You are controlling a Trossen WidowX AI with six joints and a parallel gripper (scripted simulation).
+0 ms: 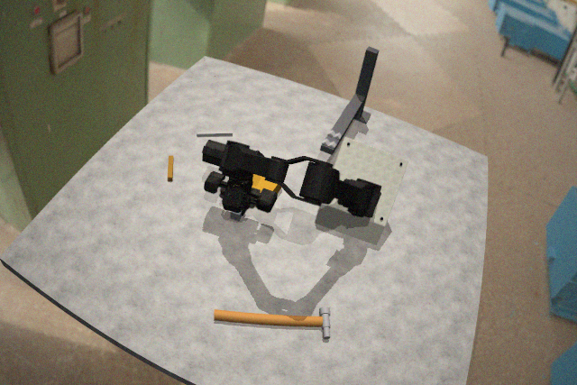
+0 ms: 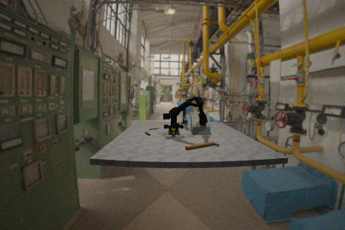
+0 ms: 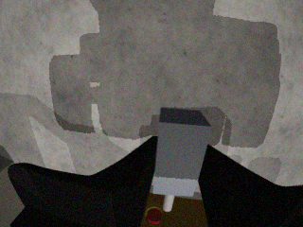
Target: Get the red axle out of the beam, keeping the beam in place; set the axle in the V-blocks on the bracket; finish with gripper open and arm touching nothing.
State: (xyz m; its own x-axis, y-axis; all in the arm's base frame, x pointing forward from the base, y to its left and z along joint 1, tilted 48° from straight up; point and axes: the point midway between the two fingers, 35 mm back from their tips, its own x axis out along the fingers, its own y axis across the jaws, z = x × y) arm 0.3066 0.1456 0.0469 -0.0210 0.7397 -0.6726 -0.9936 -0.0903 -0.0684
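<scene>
My gripper [image 1: 236, 211] [image 2: 173, 133] [image 3: 176, 144] is shut on a grey block with a pale pin. The grey block [image 3: 184, 153] shows between the fingers in the wrist view, and its pale pin [image 3: 168, 203] points toward the yellow beam. The yellow beam [image 1: 265, 184] [image 3: 189, 217] is on the table, partly hidden by the gripper. The red axle [image 3: 153, 216] shows as a round end in the beam, a little to the side of the pin. Contact between pin and beam cannot be told. The dark bracket [image 1: 347, 116] has pale V-blocks [image 1: 332, 138] on its near end.
A hammer [image 1: 268, 317] [image 2: 200, 145] lies near the front. A yellow bar [image 1: 170, 168] [image 2: 147, 133] and a thin grey rod [image 1: 214, 134] [image 2: 153, 129] lie to the left. A pale panel [image 1: 370, 164] stands by the arm's base. The bracket's upright [image 1: 367, 70] rises at the back right.
</scene>
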